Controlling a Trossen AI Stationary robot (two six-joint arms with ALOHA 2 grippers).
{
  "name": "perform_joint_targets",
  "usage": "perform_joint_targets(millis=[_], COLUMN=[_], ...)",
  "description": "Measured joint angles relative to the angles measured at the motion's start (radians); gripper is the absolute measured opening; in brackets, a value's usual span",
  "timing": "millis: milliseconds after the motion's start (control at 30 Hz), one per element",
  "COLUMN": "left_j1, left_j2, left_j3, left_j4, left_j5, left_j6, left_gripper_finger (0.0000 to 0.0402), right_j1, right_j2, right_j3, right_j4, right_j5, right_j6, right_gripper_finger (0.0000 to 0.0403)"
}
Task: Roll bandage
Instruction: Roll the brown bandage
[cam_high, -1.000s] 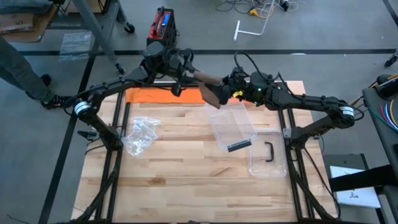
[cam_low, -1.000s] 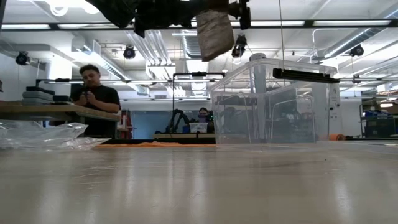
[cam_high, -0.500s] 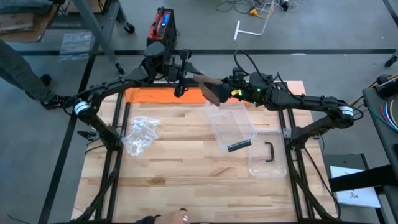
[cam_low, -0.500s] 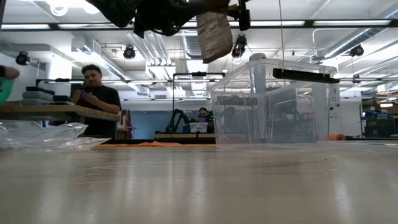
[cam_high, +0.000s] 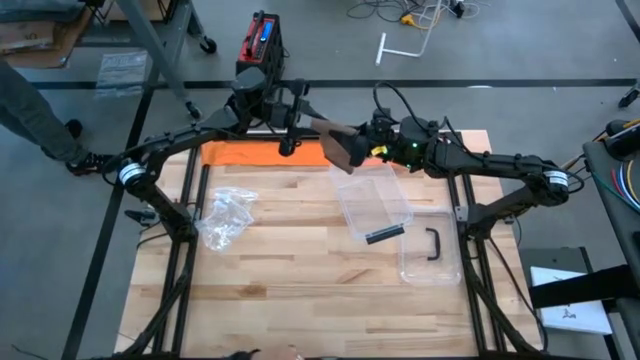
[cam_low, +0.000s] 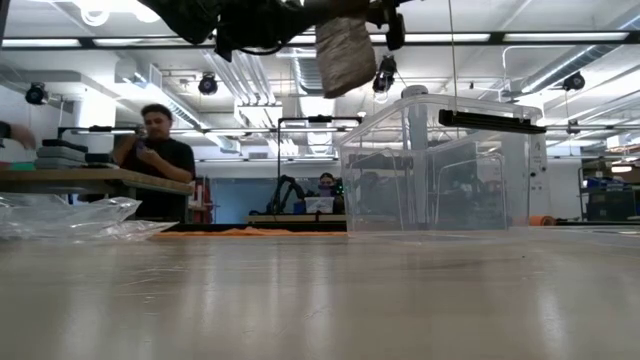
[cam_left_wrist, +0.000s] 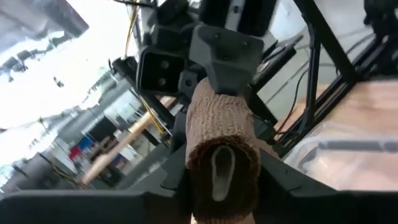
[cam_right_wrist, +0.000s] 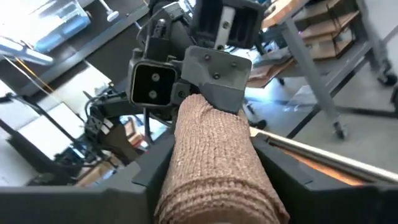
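Change since the earlier frame: in the high view the left gripper has swung from pointing obliquely to standing upright in frame; the bandage roll hangs in the same place.

High view: both arms meet at upper centre, above the bench; a clear plastic box lies below the roll.

Low view: the bandage roll is aloft at top centre.

Left wrist view: left jaws clenched on one end of the roll.

Right wrist view: right jaws grasp the opposite end.

Technique, as judged: keep both grips coaxial, wind under even tension, and avoid telescoping.
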Motion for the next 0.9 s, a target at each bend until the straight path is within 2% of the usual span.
perform_joint_targets(millis=[100, 200, 333, 600, 733, 900], left_j1=[0.000, 0.002, 0.002, 0.002, 0.002, 0.002], left_j2=[0.000, 0.001, 0.001, 0.001, 0.001, 0.013], left_j3=[0.000, 0.000, 0.000, 0.011, 0.019, 0.035], left_j4=[-0.002, -0.008, -0.005, 0.000, -0.003, -0.015], left_j5=[-0.013, -0.018, -0.002, 0.037, 0.037, 0.035], left_j6=[-0.143, -0.350, -0.613, -0.928, -0.973, -0.985], left_gripper_finger=[0.0138, 0.0172, 0.0221, 0.0287, 0.0284, 0.0215], right_j1=[0.000, 0.000, 0.000, 0.001, 0.001, 0.003], right_j2=[0.000, 0.000, 0.000, 0.000, 0.000, 0.001], right_j3=[0.000, 0.000, 0.000, 0.000, 0.000, 0.000], right_j4=[0.003, 0.007, -0.001, -0.012, -0.011, -0.007], right_j5=[0.007, 0.026, 0.053, 0.071, 0.073, 0.071], right_j6=[-0.057, -0.157, -0.297, -0.489, -0.546, -0.526], right_gripper_finger=[0.0136, 0.0121, 0.0119, 0.0116, 0.0117, 0.0117])
